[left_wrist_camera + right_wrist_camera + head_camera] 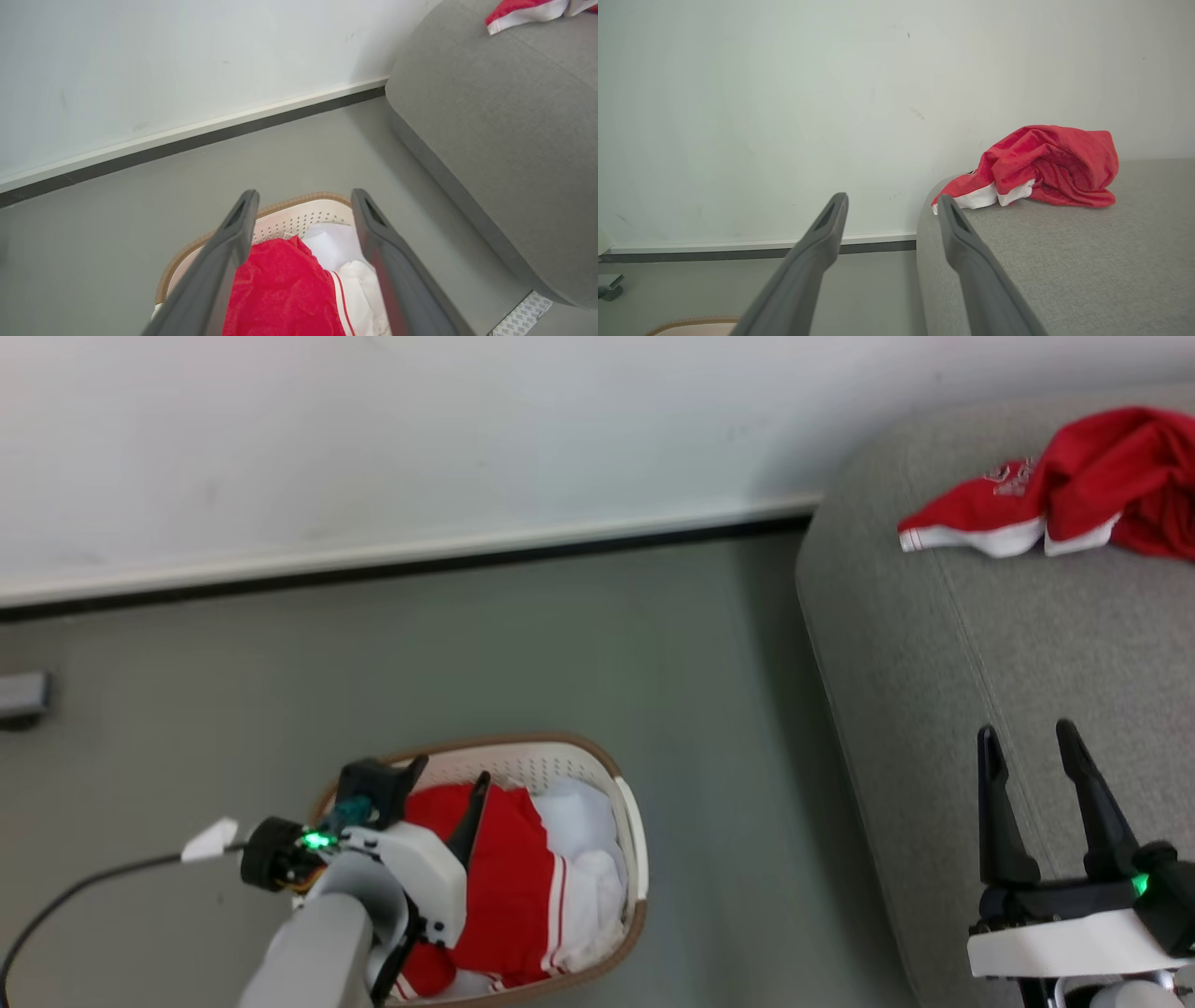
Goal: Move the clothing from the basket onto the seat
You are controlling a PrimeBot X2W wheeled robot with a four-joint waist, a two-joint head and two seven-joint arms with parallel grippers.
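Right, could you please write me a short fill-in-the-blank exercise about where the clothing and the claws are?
1. One red garment lies crumpled on the grey ____.
2. The left claw hangs open above the ____.
3. The right claw is open and holds ____.
Missing words: seat; basket; nothing.

Seat [1027,653]: light grey upholstered cushion, rounded edge, one seam. Basket [532,767]: cream, perforated wall, brown rim, upright on floor left of seat, apart from it. Red garment [504,887], white side stripes, bunched inside basket. Second red garment [1083,485], white hem, crumpled on seat's far end.
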